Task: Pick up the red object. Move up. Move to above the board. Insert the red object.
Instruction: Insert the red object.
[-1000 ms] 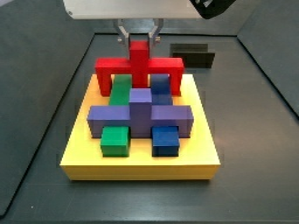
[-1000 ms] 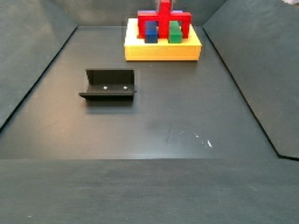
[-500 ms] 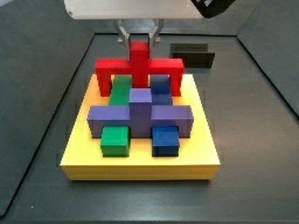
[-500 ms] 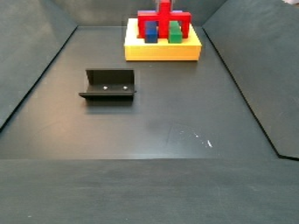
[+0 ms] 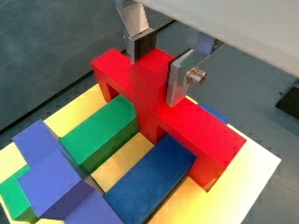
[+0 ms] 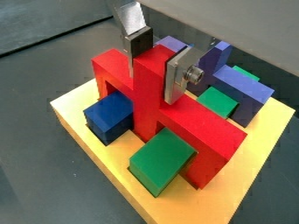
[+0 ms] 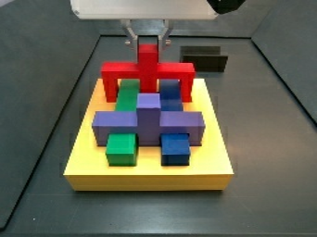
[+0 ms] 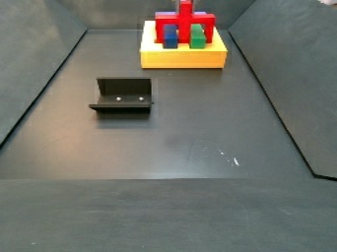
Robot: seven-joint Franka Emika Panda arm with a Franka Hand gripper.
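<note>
Two silver fingers (image 5: 184, 74) of the gripper (image 5: 162, 59) are clamped on the central post of the red object (image 5: 158, 109), one plate on each flat face. We read this grip as chosen to keep the crossbar level and the two short legs pointing straight down during insertion.

Directly below the gripper, the red object stands on the board (image 7: 151, 170), at the board's far end in a side view. Both legs appear to reach down to the yellow surface; we cannot tell whether they are fully seated in their slots.

Beneath the crossbar, a green block (image 5: 96, 138) and a blue block (image 5: 152, 178) lie side by side, running out between the legs. We judge that the red object must straddle them, which explains the upright, centred hold. Beyond these blocks, further from the gripper, sits the purple piece (image 7: 148, 120).

Well away from the gripper, the fixture (image 8: 122, 95) stands on the floor.

We judge the insertion step near its end; release remains.
</note>
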